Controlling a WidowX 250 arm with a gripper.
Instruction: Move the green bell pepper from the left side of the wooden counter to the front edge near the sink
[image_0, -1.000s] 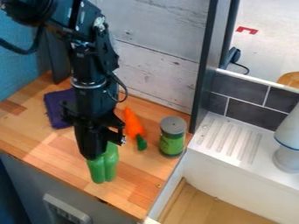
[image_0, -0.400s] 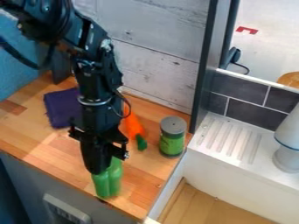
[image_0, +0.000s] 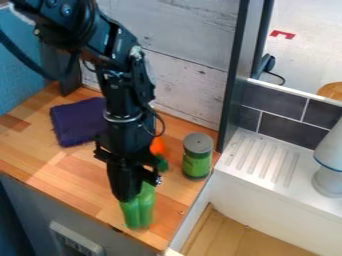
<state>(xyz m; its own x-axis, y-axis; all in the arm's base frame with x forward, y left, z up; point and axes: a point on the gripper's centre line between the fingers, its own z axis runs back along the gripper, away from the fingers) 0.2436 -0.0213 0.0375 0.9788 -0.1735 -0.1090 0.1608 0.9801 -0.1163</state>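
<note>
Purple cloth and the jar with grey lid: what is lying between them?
Between the purple cloth and the jar lies the orange carrot, partly hidden by the black arm, as the camera view shows.

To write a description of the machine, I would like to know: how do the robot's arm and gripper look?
The arm is black, with jointed segments, silvery bolt heads, a shiny ring near its wrist and loose black cables. The gripper is also black, with long, tapering fingers.
</note>
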